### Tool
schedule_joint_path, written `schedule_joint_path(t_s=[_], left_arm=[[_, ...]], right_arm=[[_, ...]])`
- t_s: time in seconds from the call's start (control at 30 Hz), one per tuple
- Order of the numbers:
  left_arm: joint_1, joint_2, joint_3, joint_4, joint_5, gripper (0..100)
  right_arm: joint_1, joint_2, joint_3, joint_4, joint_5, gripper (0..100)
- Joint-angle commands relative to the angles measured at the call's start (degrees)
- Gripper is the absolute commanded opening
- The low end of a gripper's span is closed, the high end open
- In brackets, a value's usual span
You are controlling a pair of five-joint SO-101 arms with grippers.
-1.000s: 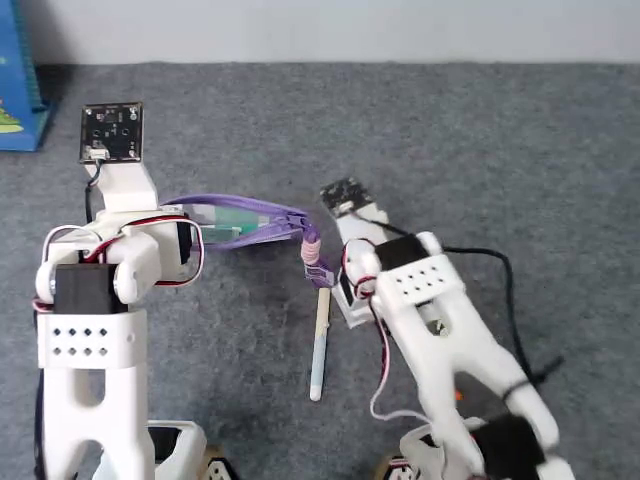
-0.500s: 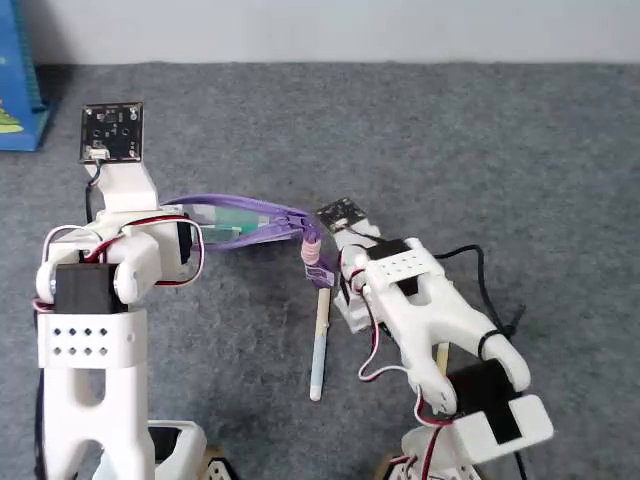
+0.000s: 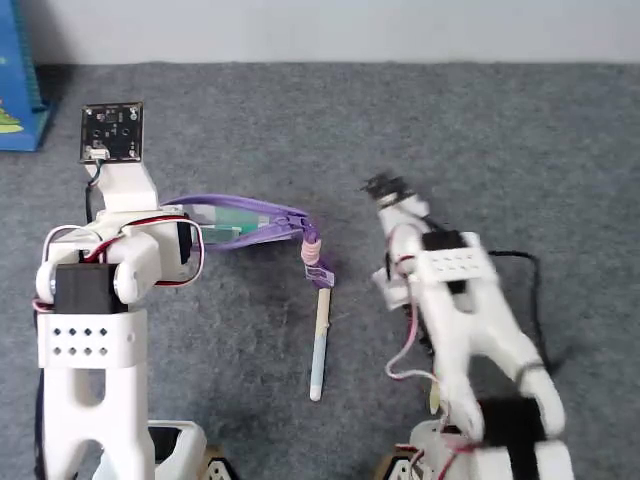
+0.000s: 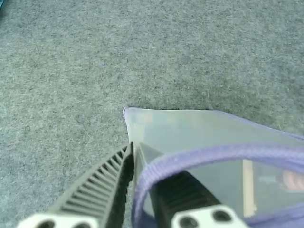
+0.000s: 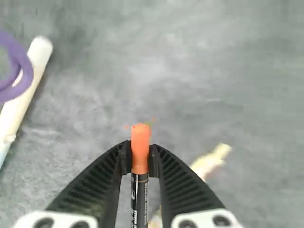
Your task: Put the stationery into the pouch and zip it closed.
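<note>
Quick rundown. Left gripper (image 4: 137, 156) is pinched down on one wall of the pouch (image 3: 240, 222) right by a corner, one finger outside and one inside, so it has a firm bite on the edge. Pouch sits at abt 9 o'clock from the middle of the table (image 3: 520, 130), mouth facing up. Can't say if it's lifted or resting.

Right gripper (image 5: 140, 148) is closed tight round an orange-tipped marker (image 5: 140, 137), tip poking out past the fingers. From above it's at abt 3 o'clock from the pouch mouth, apart from it. A pale pen (image 3: 319, 345) lies on the table at 6 o'clock from the mouth, its top end just under the pink zip pull (image 3: 313, 256).

Handling, imo: pouch is thin soft plastic w/ fabric trim. It's floppy, so the mouth will prob sag shut unless the edge is held taut. Trim looks like the best place to hold, since the clear film looks slippery. Marker and pen are light, stiff and round, so they'll prob roll. Grab them mid-barrel.

Hard to make out:
- how wide the mouth is open
- what's already inside (something greenish thru the film)
- a blurry pale stick (image 5: 211, 160) near the marker, no idea what it is
- the pouch's 9 o'clock end, since the left arm covers it from above
</note>
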Motion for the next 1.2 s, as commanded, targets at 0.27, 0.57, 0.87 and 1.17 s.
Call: schedule_joint_path(t_s=[0.27,0.57,0.87,1.17], left_arm=[[-0.1,-0.1,0.0,0.5,0.4,1],[-0.1,0.0,0.6,0.2,0.5,1],[-1.3,0.0,0.8,0.3,0.5,1],[-2.2,0.0,0.8,0.2,0.5,1]], right_arm=[[7.0,-31.3,3.5,3.6,-0.8,0.8],[4.3,-49.5,5.4,0.4,-11.8,0.8],[-12.0,-59.7,5.4,-11.0,-17.7,0.8],[-24.8,-59.7,5.4,-27.2,-22.1,0.8]])
